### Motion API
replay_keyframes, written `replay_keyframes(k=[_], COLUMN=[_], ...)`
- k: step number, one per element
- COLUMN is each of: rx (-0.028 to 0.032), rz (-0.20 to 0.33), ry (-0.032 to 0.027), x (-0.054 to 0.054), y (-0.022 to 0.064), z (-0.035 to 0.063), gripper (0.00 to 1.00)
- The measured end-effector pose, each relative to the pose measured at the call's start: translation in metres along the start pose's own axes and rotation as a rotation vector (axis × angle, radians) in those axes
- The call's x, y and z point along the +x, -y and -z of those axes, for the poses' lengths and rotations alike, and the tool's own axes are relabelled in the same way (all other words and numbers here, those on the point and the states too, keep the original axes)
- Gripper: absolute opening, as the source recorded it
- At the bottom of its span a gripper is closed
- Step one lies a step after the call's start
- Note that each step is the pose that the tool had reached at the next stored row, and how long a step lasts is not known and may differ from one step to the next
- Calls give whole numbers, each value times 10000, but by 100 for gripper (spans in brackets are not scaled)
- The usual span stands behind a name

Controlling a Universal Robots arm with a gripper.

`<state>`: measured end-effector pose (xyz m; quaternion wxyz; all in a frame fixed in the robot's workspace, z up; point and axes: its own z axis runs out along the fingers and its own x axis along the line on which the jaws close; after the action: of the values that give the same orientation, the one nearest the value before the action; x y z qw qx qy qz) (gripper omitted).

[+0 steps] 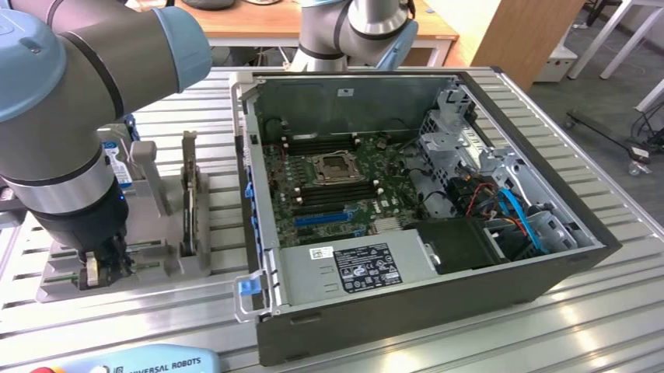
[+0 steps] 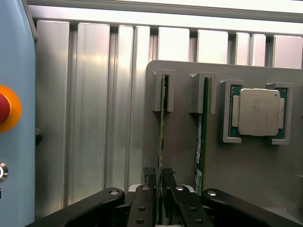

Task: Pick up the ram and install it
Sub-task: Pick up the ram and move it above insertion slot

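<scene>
The ram [image 2: 161, 127] is a thin green stick standing on edge in a slot of the grey holder [image 2: 246, 179], with a second stick like it [image 2: 200, 137] in the neighbouring slot. My gripper [image 2: 160, 178] sits over the middle of the first stick, one black finger [image 2: 149, 189] pressed on each side, so it is shut on the ram while the stick still rests in its slot. In the exterior view the gripper [image 1: 99, 270] is low over the holder [image 1: 155, 264] at the exterior view's left, beside the open computer case [image 1: 518, 256].
A square silver processor [image 2: 258, 112] lies in its own pocket of the holder. A dark expansion card [image 1: 189, 194] stands upright there too. The motherboard [image 1: 332, 175] lies bare inside the case. A teach pendant [image 1: 145, 361] with a red button [image 2: 5, 109] lies close by.
</scene>
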<state>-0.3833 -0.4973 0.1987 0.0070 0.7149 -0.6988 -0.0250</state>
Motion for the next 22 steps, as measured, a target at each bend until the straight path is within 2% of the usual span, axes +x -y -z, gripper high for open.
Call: replay_keyframes(k=[8,10,11,12,22], rx=[0,-1,0,0,1], rz=[0,0,0,0,0], ry=[0,-1,0,-1,9], x=[0,0,0,0,0], y=[0,0,0,0,0], z=[0,0,0,0,0], gripper=[20,18,12,12,12])
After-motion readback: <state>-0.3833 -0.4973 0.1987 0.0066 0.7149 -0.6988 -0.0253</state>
